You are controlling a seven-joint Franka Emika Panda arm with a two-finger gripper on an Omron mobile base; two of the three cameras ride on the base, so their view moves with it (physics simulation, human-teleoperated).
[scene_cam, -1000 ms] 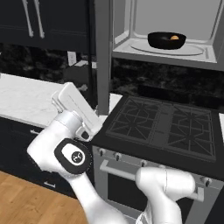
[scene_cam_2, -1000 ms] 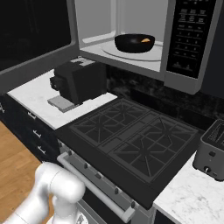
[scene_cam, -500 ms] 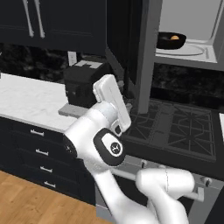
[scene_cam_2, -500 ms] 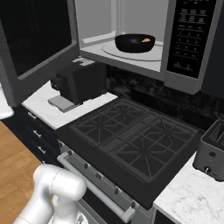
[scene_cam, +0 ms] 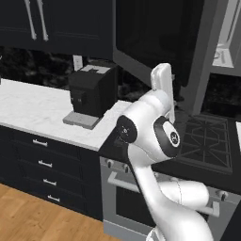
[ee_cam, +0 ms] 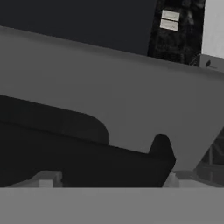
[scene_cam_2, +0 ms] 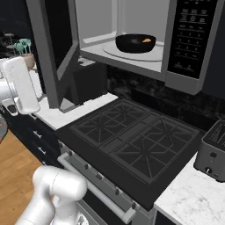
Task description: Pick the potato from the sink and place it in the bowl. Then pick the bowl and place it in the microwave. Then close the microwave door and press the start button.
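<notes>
Potato (scene_cam_2: 146,40) sits in the bowl (scene_cam_2: 135,43) inside the microwave (scene_cam_2: 132,26); the hand (ee_cam: 109,177) (jaws wide, empty) presses against the half-swung door (scene_cam_2: 55,48); start button remains.

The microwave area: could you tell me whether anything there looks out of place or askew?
Nothing looks spilled or damaged. The bowl sits level on the turntable inside the microwave, with the potato in it. The microwave door stands part open, as the task's remaining step would expect.

Even, soft rendered light throughout — no hard glare. The glossy white marble counter (scene_cam: 42,110) is brightest; the dark upper cabinets (scene_cam: 56,23) are dim. Just beyond the fingertips, the hand view blurs into soft grey — a dark shadow there.
</notes>
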